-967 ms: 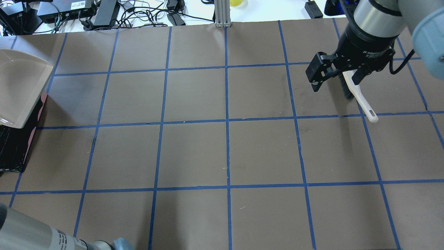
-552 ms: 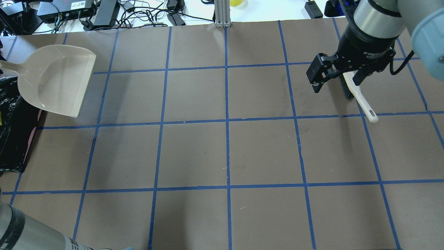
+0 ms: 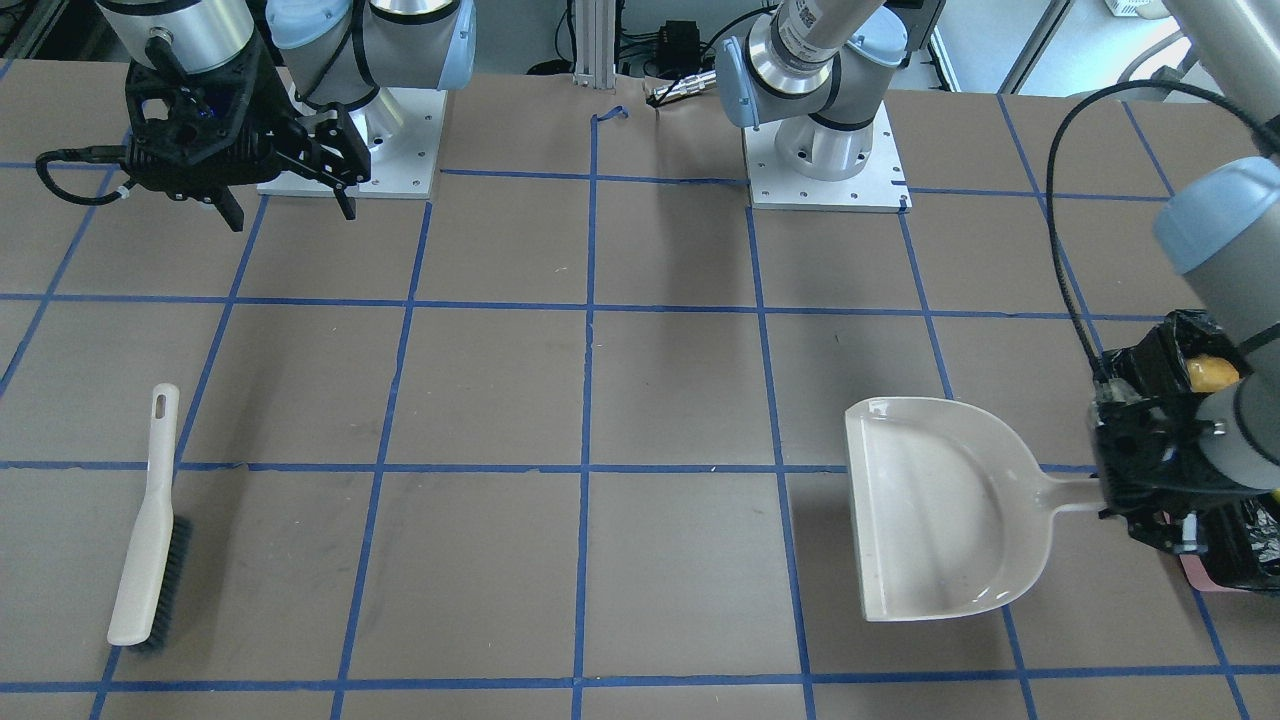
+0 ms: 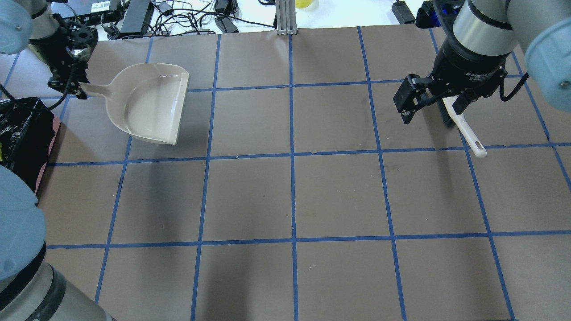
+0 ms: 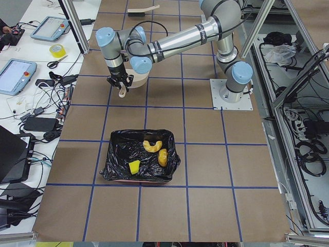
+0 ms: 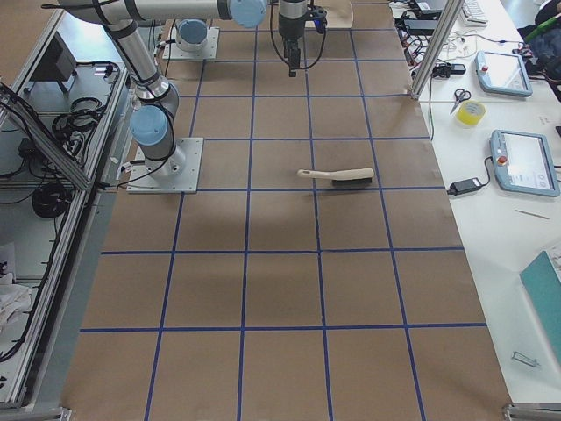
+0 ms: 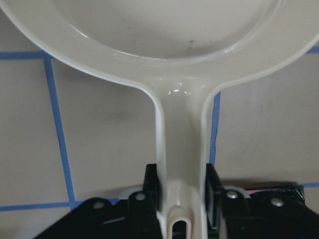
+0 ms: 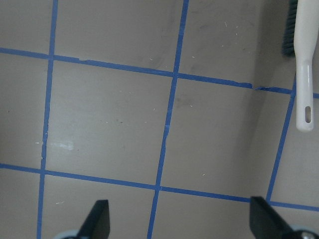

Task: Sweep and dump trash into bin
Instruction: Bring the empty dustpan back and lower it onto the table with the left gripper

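Left gripper (image 7: 182,186) clamped on empty dustpan (image 4: 149,104) handle, right gripper (image 8: 182,221) spread, idle: lower it level until flat on table (image 4: 339,191), clear of bin (image 5: 115,154), then release.

Overhead, front, sides share table (image 4: 339,191), wrists close

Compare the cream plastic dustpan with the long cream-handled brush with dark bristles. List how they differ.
The cream plastic dustpan is clamped by its handle in the left gripper; the cream-handled brush lies loose on the table, the open right gripper clear of it. The dustpan is a broad empty scoop; the brush is slim with dark bristles. Both are cream, each handle with a hanging hole.
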Motion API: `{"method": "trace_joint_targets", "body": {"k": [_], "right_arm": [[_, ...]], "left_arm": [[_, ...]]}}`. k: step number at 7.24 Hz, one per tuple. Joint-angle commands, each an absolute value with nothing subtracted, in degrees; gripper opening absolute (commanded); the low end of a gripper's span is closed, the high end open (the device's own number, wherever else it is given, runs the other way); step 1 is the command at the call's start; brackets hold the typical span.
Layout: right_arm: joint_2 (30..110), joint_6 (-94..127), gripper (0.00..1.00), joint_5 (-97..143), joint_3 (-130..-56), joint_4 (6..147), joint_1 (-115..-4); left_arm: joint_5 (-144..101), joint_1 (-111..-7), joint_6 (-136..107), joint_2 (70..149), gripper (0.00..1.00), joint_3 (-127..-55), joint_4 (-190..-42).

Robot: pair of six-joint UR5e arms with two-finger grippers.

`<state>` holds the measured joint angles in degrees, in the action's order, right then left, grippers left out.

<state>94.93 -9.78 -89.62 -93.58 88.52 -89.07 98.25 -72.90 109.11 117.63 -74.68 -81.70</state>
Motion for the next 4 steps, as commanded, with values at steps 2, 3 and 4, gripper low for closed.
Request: {"method": "trace_joint_targets", "body": {"k": [2,3,4], "right_arm": [[94.9,-9.6,1.0,-89.6,-93.6,88.5,-89.0],[94.9,-9.6,1.0,-89.6,-93.6,88.5,-89.0],[94.9,-9.5,1.0,-89.6,-93.6,88.5,-89.0]], "left_arm": [[97.3,-78.0,106.2,123.9,0.0,-75.0,-74.9],[97.1,-79.9,106.1,125.1,0.0,-75.0,-73.9],[97.1,-80.4,105.9,125.4,0.0,-74.9,-73.0]]}}
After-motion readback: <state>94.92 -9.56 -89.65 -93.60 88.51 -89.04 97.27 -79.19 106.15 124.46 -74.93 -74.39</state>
